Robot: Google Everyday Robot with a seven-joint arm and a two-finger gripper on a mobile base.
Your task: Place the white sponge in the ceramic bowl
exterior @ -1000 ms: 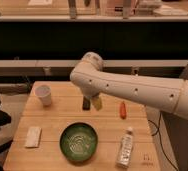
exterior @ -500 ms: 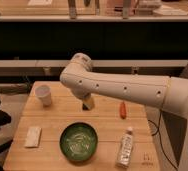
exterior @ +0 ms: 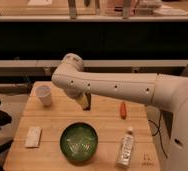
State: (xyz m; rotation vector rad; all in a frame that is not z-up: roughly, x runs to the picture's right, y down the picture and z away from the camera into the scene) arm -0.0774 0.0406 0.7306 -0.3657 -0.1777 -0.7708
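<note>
The white sponge lies flat at the front left of the wooden table. The ceramic bowl, dark green and glossy with a paler centre, sits at the front middle, to the right of the sponge. My gripper hangs below the white arm over the middle of the table, behind the bowl and well to the right of the sponge.
A white paper cup stands at the back left. A small orange object lies right of centre. A white bottle lies at the front right. A dark counter and shelves run behind the table.
The arm has swung left, and the gripper has moved slightly left with it, staying over the table's middle. The objects on the table have not moved.
</note>
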